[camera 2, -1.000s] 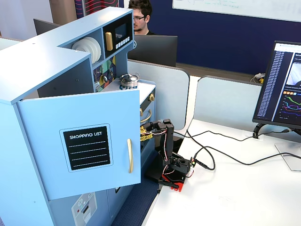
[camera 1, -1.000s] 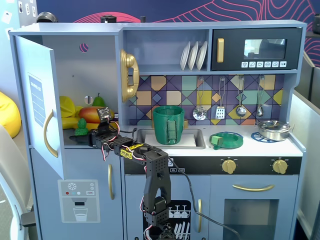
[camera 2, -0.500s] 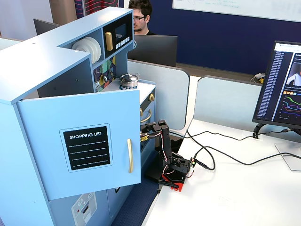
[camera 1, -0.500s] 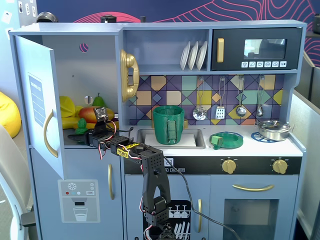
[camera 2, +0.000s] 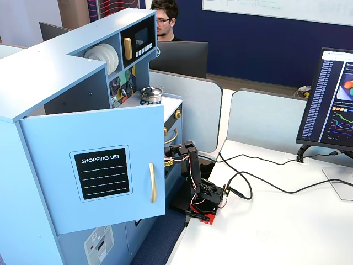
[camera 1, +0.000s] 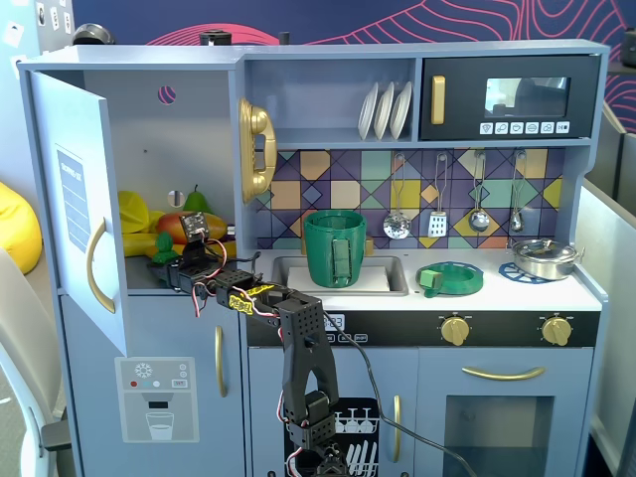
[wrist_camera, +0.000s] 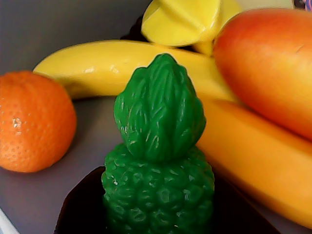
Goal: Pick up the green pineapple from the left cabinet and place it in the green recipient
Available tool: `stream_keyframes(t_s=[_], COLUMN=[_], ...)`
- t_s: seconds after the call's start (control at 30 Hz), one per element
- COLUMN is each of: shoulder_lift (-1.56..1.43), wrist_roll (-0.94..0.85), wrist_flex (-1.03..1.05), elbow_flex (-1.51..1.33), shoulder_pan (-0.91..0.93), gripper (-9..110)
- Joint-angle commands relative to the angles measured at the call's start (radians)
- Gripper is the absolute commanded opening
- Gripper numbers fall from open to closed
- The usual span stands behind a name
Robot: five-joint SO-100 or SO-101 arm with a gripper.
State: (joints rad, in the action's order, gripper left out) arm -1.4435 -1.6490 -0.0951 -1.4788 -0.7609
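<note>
The green pineapple stands on the shelf of the open left cabinet, bumpy body low and leaf crown up in the wrist view. My gripper has a dark jaw pressed against each side of its body, with no gap showing. In a fixed view the gripper reaches into the cabinet, where the pineapple is a small green shape. The cabinet door hangs open to the left. The green recipient stands in the sink. In the other fixed view the door hides the gripper.
An orange, a banana, a mango and a yellow fruit crowd round the pineapple. A pear stands at the shelf's back. A flat green-and-blue dish and a metal pot sit on the counter.
</note>
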Motion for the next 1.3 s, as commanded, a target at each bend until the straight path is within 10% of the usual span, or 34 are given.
stream_keyframes(t_s=[0.0, 0.7, 1.27], shoulder_lift=[-0.15, -1.275, -0.73], wrist_roll=[-0.14, -0.408, -0.067], wrist_flex=[0.032, 0.769, 0.446], elbow_flex=[-0.006, -0.474, -0.087], shoulder_pan=[-0.026, 0.193, 0.793], gripper=[0, 0, 0])
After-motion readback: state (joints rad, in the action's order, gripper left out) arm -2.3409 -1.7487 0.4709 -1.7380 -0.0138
